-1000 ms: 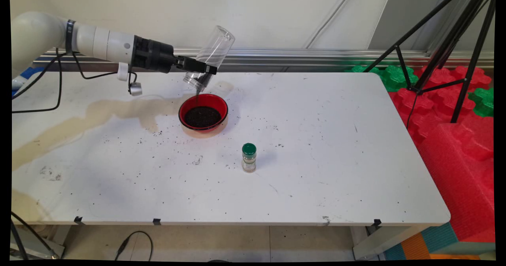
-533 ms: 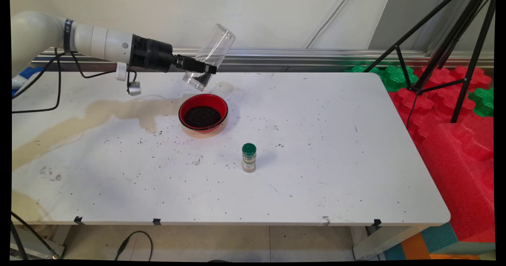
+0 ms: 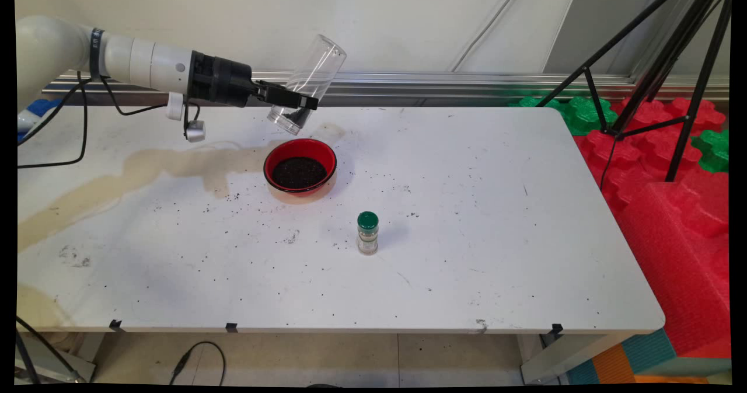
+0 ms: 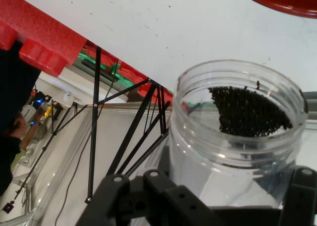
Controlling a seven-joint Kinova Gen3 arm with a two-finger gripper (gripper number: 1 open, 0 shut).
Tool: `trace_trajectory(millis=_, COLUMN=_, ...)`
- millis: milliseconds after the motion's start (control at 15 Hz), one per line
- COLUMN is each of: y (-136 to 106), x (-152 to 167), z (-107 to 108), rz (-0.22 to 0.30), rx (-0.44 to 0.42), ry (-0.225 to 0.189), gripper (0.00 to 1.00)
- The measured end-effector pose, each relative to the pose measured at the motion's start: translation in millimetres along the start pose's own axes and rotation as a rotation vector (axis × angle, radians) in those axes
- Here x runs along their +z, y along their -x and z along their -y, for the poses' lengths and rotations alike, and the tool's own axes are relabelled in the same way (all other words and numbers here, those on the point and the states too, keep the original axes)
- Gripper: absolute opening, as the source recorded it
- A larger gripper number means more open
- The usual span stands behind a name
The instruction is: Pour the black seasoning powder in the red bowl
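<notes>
Main view: I see my end effector (image 3: 295, 102) pinching the tilted jar (image 3: 307, 83); the stream into the red bowl (image 3: 300, 166) has stopped.

Across the white table (image 3: 496, 218) only the red bowl (image 3: 300, 172) left of centre and the green-capped spice jar (image 3: 367, 233) nearer the front stand as obstacles, well apart, with open surface right of both.

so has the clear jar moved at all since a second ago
Yes. The clear jar in the gripper has lifted slightly and drawn a little left, away from the red bowl, which has stayed put.
</notes>
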Motion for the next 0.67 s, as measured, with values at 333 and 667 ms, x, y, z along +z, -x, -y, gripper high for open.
trace_trajectory(millis=333, y=-1.1, x=-2.8, z=0.6, rz=0.001, rx=-0.009, ry=-0.003, gripper=0.00)
trace_trajectory(millis=667, y=-3.3, x=-4.1, z=1.6, rz=0.005, rx=-0.125, ry=-0.001, gripper=0.00)
